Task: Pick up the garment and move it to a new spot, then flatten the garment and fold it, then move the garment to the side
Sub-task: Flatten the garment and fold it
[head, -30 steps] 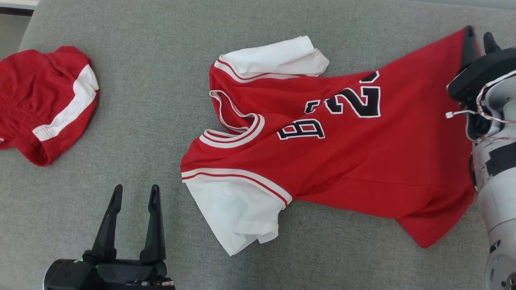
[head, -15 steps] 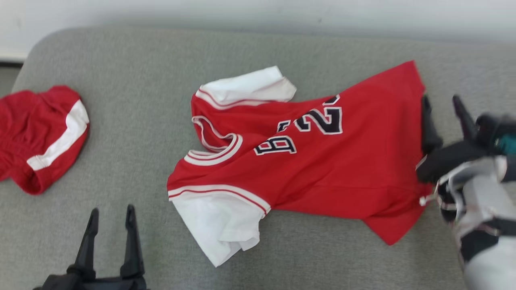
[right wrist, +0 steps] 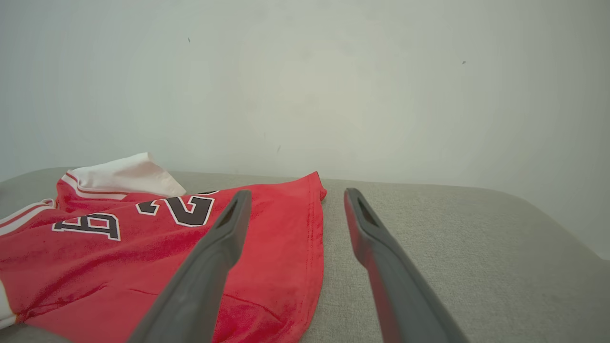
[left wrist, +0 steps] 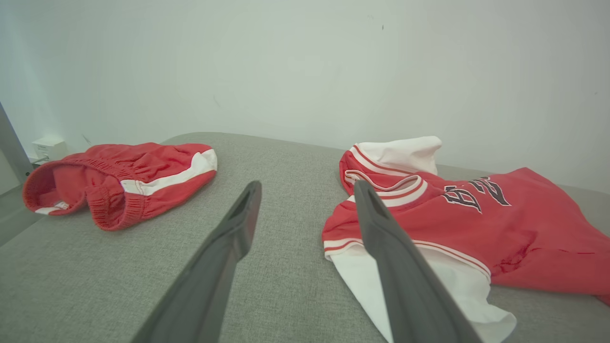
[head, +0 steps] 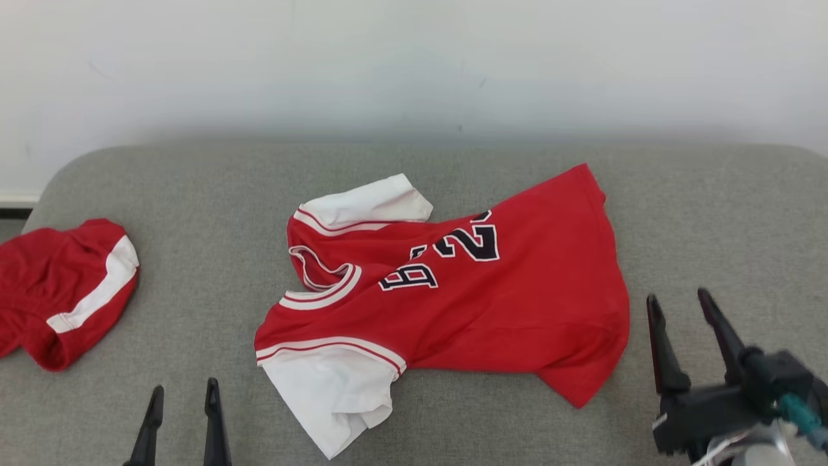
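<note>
The garment (head: 485, 304) is a red jersey with white sleeves and black numerals. It lies spread but creased on the grey cushion (head: 194, 194), collar to the left and hem to the right. My right gripper (head: 678, 296) stands open just right of the hem, apart from the cloth; in the right wrist view the gripper (right wrist: 298, 192) has the hem edge of the garment (right wrist: 167, 257) showing between its fingers. My left gripper (head: 184, 386) is open at the lower left, short of the near white sleeve. The left wrist view has that gripper (left wrist: 307, 186) empty, with the garment (left wrist: 476, 224) to its right.
Red shorts (head: 65, 291) with a white stripe lie at the cushion's left end, also in the left wrist view as shorts (left wrist: 119, 176). A pale wall (head: 414, 65) rises behind the cushion. Bare grey fabric lies right of the hem and between shorts and jersey.
The head camera has tilted up, bringing the wall into view. My right gripper opened, left the hem's far corner and drew back toward me. The jersey lies loose.
</note>
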`<state>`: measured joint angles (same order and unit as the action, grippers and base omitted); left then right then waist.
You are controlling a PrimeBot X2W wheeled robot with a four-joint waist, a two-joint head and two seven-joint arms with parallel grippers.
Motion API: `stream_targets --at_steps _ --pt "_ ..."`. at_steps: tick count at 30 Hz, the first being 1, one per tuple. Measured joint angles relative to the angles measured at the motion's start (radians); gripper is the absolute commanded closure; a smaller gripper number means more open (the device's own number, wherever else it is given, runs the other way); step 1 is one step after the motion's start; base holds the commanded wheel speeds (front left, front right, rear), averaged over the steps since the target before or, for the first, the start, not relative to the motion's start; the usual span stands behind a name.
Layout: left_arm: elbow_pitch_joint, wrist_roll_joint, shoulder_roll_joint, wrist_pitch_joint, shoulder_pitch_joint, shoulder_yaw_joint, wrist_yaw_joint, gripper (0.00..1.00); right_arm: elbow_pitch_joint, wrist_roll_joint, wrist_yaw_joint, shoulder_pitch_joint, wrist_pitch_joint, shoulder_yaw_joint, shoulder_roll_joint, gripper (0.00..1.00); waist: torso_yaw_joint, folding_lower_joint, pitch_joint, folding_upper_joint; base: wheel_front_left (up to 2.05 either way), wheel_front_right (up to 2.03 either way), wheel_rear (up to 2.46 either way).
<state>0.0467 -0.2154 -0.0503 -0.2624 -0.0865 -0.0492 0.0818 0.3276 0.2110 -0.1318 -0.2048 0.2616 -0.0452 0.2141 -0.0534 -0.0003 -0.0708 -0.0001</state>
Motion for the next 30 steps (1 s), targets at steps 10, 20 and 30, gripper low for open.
stream_targets --at_steps 10,20,30 --pt "0.044 -0.005 0.0 0.0 -0.039 -0.013 0.005 0.0 -0.125 -0.112 0.0 0.221 0.002 0.06 -0.085 0.0 0.016 0.0001 0.104 0.0 0.0 0.0 0.0" --pt "0.118 0.025 0.0 0.0 -0.053 -0.051 0.033 0.0 -0.13 -0.134 0.0 0.277 -0.013 0.067 -0.137 0.0 0.037 0.0002 0.137 0.0 0.0 0.0 0.0" --pt "0.169 0.036 0.0 0.0 -0.046 -0.06 0.043 0.0 -0.105 -0.128 0.0 0.286 -0.033 0.078 -0.156 0.0 0.048 0.0004 0.117 0.0001 0.0 0.0 0.0"
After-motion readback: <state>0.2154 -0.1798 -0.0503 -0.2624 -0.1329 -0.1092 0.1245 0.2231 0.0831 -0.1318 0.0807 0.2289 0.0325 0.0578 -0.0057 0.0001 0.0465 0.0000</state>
